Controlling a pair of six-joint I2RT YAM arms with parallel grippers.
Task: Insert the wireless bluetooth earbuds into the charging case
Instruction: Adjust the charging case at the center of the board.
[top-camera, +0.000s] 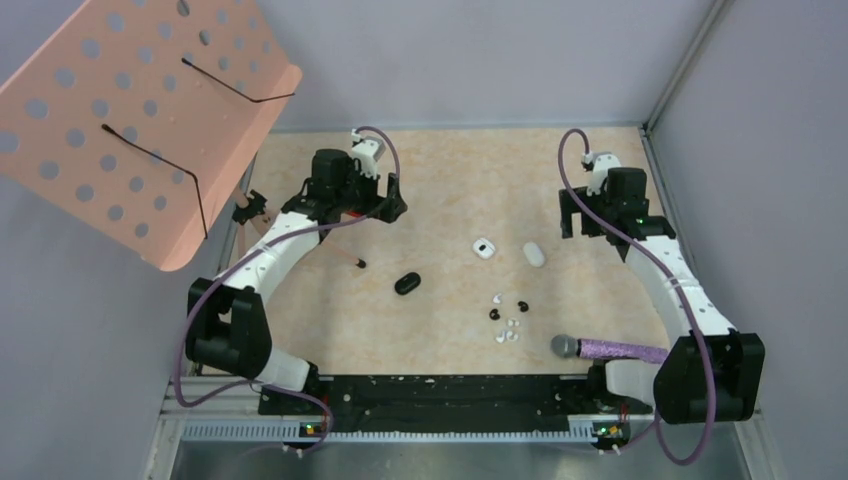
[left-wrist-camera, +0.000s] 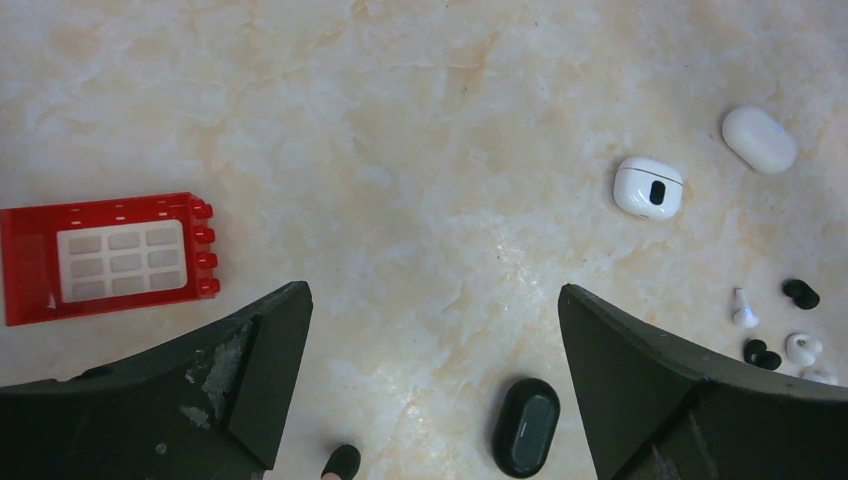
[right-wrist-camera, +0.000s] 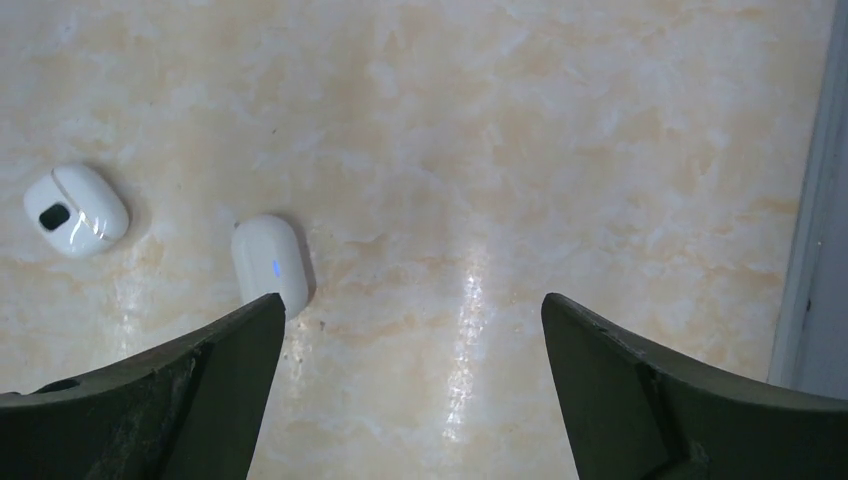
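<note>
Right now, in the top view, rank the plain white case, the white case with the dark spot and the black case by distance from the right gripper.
1. Plain white case, just left of the right gripper.
2. White case with the dark spot, next one further left.
3. Black case, farthest left.
</note>
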